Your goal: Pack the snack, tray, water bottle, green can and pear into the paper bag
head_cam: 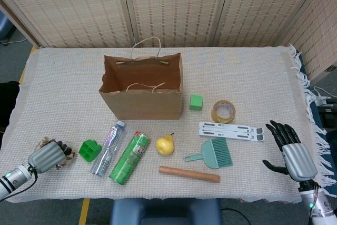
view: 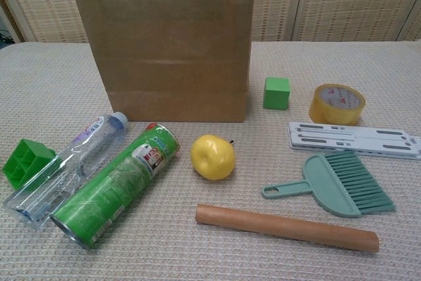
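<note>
At the table's front left, my left hand (head_cam: 48, 156) grips the crinkled foil snack (head_cam: 67, 156), with its fingers curled over it. The snack does not show in the chest view. To its right lie the green tray (head_cam: 90, 150) (view: 26, 161), the water bottle (head_cam: 107, 142) (view: 66, 166), the green can (head_cam: 130, 157) (view: 118, 185) and the yellow pear (head_cam: 165, 144) (view: 212, 156). Behind them the brown paper bag (head_cam: 142, 98) (view: 164, 51) stands upright with its mouth open. My right hand (head_cam: 289, 148) is open at the front right, fingers spread, holding nothing.
Right of the bag sit a green cube (head_cam: 196, 102), a tape roll (head_cam: 223, 111) and a white slotted rack (head_cam: 231, 130). A teal hand brush (head_cam: 213, 154) and a wooden rolling pin (head_cam: 189, 174) lie near the front edge.
</note>
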Robot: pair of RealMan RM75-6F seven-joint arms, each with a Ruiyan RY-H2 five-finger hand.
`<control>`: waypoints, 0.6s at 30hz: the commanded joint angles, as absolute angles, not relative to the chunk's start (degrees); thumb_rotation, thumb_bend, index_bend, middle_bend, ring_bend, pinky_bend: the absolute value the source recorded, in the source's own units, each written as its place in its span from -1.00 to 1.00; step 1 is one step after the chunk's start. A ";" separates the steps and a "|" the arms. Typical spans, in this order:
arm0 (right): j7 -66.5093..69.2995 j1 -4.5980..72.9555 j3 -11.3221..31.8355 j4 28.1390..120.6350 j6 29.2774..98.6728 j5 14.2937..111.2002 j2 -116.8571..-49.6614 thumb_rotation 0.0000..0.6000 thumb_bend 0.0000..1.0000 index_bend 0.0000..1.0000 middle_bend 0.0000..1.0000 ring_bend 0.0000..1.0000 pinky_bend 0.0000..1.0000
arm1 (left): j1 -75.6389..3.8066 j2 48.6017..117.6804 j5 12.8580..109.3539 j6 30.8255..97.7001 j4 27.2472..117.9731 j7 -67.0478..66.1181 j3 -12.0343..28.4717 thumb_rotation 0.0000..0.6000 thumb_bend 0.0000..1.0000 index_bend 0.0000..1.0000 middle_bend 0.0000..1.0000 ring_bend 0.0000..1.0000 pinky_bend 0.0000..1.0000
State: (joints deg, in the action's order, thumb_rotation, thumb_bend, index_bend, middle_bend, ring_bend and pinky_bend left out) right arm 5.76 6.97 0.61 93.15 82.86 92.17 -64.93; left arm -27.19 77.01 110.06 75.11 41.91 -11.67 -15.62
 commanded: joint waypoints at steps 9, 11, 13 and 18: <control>13.88 6.02 1.48 82.67 96.36 102.32 -70.72 1.00 -0.87 -1.00 -1.00 -1.00 -1.00 | -25.28 69.05 96.31 80.22 54.26 -5.64 -3.93 1.00 0.24 0.42 0.45 0.32 0.59; 14.24 6.05 1.46 82.43 96.28 101.95 -70.74 1.00 -0.87 -1.00 -1.00 -1.00 -1.00 | -25.35 67.18 92.41 81.16 58.59 -5.31 -0.22 1.00 0.24 0.42 0.45 0.32 0.58; 14.26 6.12 1.42 82.45 96.23 101.86 -70.76 1.00 -0.87 -1.00 -1.00 -1.00 -1.00 | -25.52 65.98 88.35 81.97 63.18 -4.31 3.63 1.00 0.25 0.43 0.46 0.32 0.58; 14.14 6.35 1.12 82.60 95.73 101.69 -70.67 1.00 -0.87 -1.00 -1.00 -1.00 -1.00 | -27.23 63.37 75.93 81.54 81.44 1.82 15.00 1.00 0.28 0.42 0.46 0.32 0.57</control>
State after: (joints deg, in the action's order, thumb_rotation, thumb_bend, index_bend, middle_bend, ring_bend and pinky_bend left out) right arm 14.14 6.34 1.13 82.59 95.73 101.70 -70.68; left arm -26.06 66.30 84.96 81.13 69.71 -2.85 6.62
